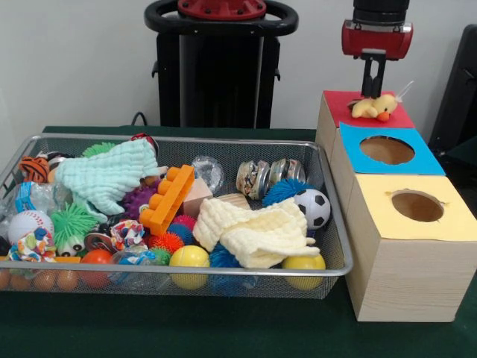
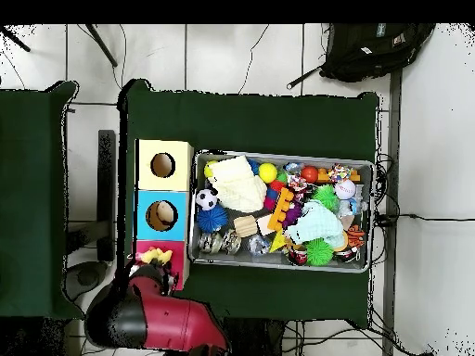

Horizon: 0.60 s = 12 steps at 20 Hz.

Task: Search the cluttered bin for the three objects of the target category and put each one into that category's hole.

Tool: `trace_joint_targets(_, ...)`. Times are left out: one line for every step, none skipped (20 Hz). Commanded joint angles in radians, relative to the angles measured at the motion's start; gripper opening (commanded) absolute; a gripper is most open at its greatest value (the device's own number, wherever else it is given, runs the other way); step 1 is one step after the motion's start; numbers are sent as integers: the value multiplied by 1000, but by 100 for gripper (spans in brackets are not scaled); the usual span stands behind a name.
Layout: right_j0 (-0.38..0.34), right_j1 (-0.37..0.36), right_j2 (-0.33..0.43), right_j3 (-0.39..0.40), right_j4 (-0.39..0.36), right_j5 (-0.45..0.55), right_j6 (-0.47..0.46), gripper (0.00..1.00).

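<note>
The wire-mesh bin (image 1: 223, 139) is full of mixed toys; it also shows in the overhead view (image 2: 278, 155). One small pale-yellow figure with an orange beak (image 1: 375, 107) is at the red top (image 1: 343, 104) of the wooden hole box, at the far right. My gripper (image 1: 373, 94) hangs straight above it and looks shut on it, its tips at the figure's back. In the overhead view the gripper (image 2: 158, 269) is over the red section (image 2: 160, 252). No other pale-yellow figure shows in the bin; any there are hidden under the clutter.
The box also has a blue top with a hole (image 1: 387, 150) and a yellow top with a hole (image 1: 417, 206). The bin holds a soccer ball (image 1: 313, 207), smooth yellow balls (image 1: 189, 256), a pale-yellow cloth (image 1: 257, 233), a mint cloth (image 1: 108, 175) and an orange brick (image 1: 168, 200).
</note>
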Motion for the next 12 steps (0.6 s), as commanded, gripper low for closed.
trace_joint_targets(-20,81,90,-90,-9,-99,166,0)
trace_joint_targets(-22,86,92,-91,-10,-104,167,0)
trace_joint_targets(-20,95,93,-89,-12,-115,169,0)
trace_joint_targets(-20,100,95,-89,-13,-122,171,0)
trace_joint_targets(-16,107,94,-85,-15,-134,175,0)
trace_joint_targets(-16,110,96,-84,-16,-138,176,0)
trace_joint_targets(-19,123,101,-84,-19,-150,176,0)
trace_joint_targets(-18,127,102,-84,-20,-155,176,0)
trace_joint_targets(-20,133,105,-86,-22,-159,174,0)
trace_joint_targets(-21,135,107,-84,-23,-162,174,0)
trace_joint_targets(-23,145,110,-85,-25,-171,174,0)
trace_joint_targets(-23,148,111,-84,-26,-175,175,0)
